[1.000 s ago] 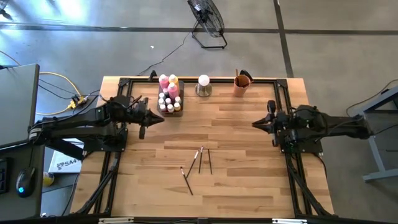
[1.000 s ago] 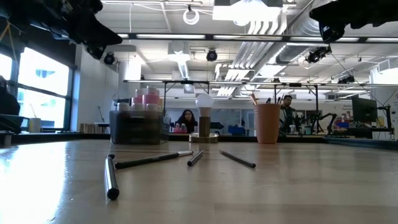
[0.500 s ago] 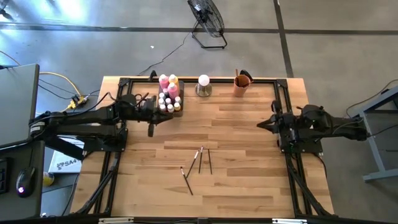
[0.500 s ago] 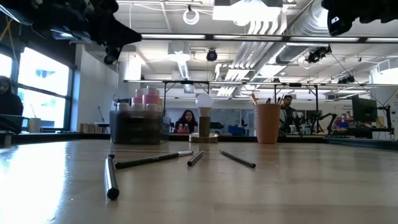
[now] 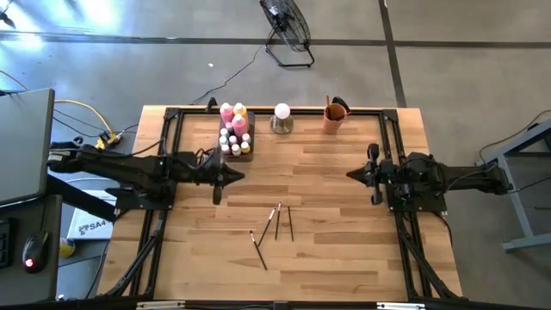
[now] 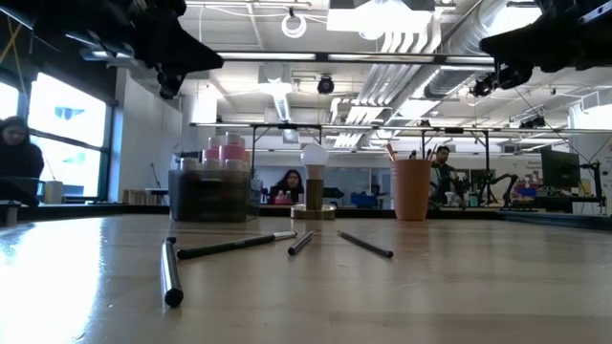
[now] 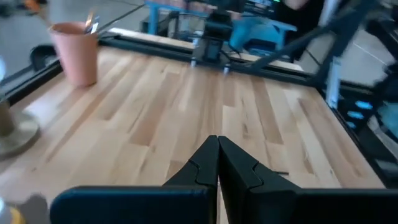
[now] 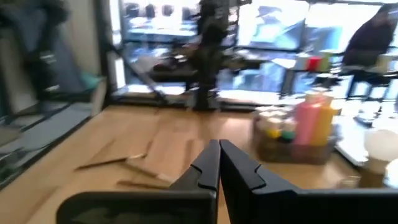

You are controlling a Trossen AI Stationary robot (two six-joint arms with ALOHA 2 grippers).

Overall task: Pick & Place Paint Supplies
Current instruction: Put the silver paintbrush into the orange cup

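From above, the left gripper [image 5: 236,176] hangs at 9 o'clock over the surface [image 5: 336,250], jaws pressed together and empty; the right gripper [image 5: 353,174] at 3 o'clock is the same. The paint bottles [image 5: 234,131] stand at 11 o'clock, the paintbrushes [image 5: 275,222] lie near 6 o'clock.

In the low view the paintbrushes [image 6: 234,246] lie in front of the paint bottles [image 6: 221,150]

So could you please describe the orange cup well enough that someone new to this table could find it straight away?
Start at the wooden table's far edge, where three things stand in a row. From the tray of paint bottles go past the white ball on a metal base to the row's right end. There stands the orange cup, the only orange, open-topped container, with thin handles poking out.
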